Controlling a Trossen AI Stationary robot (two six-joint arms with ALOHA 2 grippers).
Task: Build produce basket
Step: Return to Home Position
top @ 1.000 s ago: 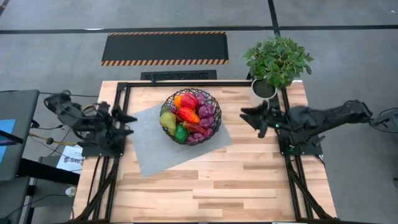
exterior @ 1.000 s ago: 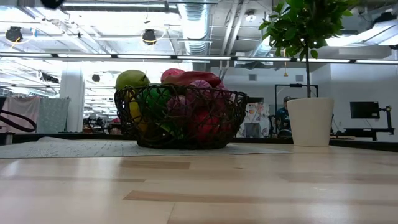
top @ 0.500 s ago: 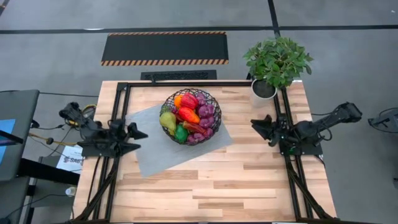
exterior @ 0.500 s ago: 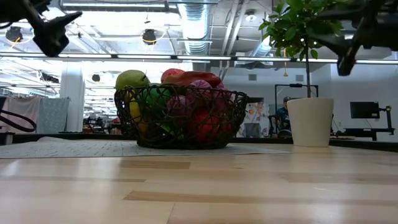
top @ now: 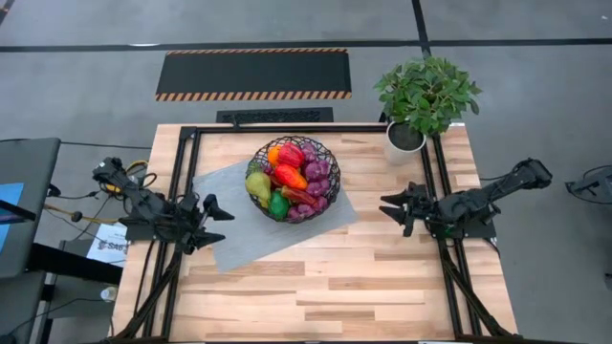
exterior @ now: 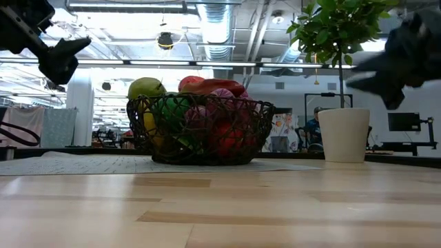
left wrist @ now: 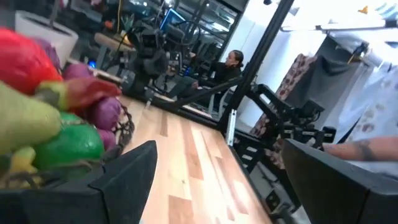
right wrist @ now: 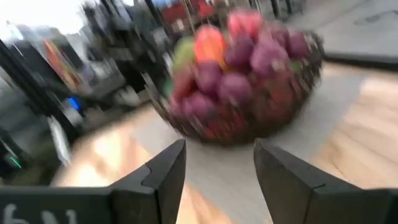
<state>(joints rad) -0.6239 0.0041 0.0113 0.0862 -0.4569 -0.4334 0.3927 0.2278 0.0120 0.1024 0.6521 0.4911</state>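
Note:
The black wire basket [top: 292, 179] [exterior: 207, 129] stands on its base on a grey mat [top: 247, 232], heaped with produce [top: 290, 177]: a yellow-green pear, red peppers, something orange, purple onions and a green fruit. My left gripper [top: 216, 221] [exterior: 64, 56] hovers open over the mat's left part, left of the basket. In the left wrist view its fingers [left wrist: 127, 177] stand wide apart, with the basket [left wrist: 118, 134] ahead. My right gripper [top: 390, 209] [exterior: 386, 74] hovers open right of the basket and points at it [right wrist: 249, 93].
A leafy plant in a white pot [top: 405, 137] [exterior: 343, 134] stands at the table's far right corner. Black frame rails [top: 182, 153] run along the left, far and right sides. Bare wood [top: 325, 287] spreads across the near half. A person [left wrist: 233, 62] sits in the room beyond.
Both arms have swung toward the table's near edge and come down, entering the low view from above. My left gripper now hangs over the mat's left part. My right gripper has dropped to a spot right of the basket. The basket and produce have stayed still.

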